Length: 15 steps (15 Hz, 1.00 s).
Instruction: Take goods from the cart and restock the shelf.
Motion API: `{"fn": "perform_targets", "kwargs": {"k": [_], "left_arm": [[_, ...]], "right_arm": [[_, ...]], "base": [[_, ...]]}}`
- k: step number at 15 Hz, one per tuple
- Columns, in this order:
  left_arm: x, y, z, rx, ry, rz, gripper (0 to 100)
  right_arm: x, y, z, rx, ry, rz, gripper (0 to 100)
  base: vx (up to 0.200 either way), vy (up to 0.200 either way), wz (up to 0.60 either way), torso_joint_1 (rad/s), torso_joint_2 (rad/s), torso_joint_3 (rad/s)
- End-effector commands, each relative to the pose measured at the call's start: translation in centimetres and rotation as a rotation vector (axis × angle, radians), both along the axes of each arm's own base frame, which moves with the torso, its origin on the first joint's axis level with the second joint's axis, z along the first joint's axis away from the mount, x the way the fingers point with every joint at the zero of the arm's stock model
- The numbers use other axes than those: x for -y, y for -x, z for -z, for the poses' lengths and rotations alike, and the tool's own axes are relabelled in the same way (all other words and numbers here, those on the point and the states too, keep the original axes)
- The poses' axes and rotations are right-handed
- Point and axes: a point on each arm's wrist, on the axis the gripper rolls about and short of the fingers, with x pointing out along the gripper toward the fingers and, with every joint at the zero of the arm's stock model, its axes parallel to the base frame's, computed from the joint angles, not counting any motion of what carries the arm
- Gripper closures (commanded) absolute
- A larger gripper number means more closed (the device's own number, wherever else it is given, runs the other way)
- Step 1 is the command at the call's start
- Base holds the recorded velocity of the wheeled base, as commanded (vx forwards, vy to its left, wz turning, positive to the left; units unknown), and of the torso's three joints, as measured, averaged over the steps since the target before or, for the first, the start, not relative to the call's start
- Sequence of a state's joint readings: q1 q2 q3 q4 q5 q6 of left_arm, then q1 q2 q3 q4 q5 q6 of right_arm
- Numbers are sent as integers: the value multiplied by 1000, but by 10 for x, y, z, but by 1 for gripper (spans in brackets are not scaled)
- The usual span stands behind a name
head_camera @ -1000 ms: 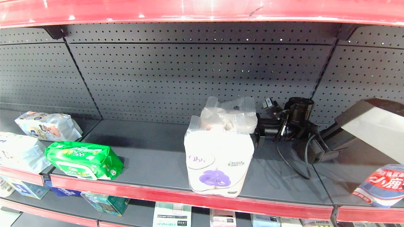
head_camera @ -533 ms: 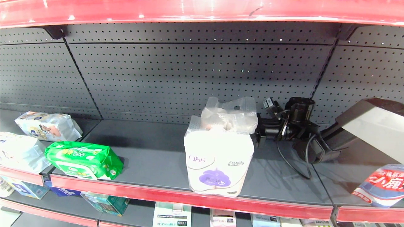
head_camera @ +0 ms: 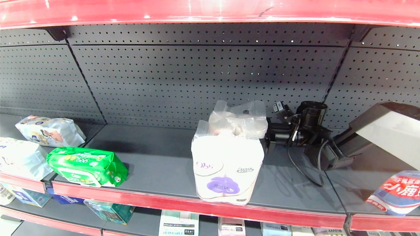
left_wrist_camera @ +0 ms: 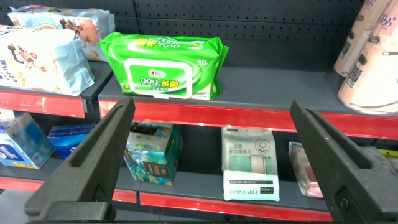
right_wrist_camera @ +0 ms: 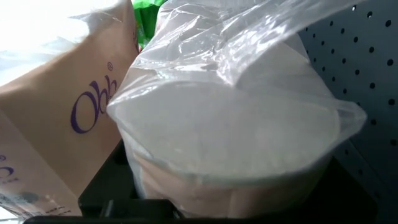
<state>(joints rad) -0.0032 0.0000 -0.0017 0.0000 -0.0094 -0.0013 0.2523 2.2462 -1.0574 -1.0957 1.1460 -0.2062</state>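
Head view: the toilet paper pack (head_camera: 227, 164) stands upright at the front edge of the grey shelf (head_camera: 157, 164), white rolls inside its clear plastic wrap. The right jaws are around a second pack behind it; the right wrist view has a roll (right_wrist_camera: 230, 137) between them, grip or gap I cannot tell. Well to the left lies a green wipes pack (head_camera: 87, 166). The left jaws gape wide, holding nothing, facing that pack.
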Motion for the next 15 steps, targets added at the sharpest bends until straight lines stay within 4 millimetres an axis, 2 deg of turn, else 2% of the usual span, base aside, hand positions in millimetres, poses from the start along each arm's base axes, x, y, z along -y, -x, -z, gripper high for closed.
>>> {"fn": "perform_targets", "kwargs": {"k": [1,4,5,10,15], "left_arm": [[0,0,0,0,0,0,0],[0,0,0,0,0,0,0],[0,0,0,0,0,1,0],[0,0,0,0,0,1,0],[0,0,0,0,0,1,0]], "right_arm": [[-2,1,-1,0,0,-4,100],[-3,1,-3,7,1,30,100],[-4,2,-2,6,4,33,0],[-2,6,-9,12,-1,36,0],[7,19,-11,-17,12,94,0]], "base": [[0,0,0,0,0,0],[0,0,0,0,0,0],[0,0,0,0,0,0],[0,0,0,0,0,0],[0,0,0,0,0,0]]}}
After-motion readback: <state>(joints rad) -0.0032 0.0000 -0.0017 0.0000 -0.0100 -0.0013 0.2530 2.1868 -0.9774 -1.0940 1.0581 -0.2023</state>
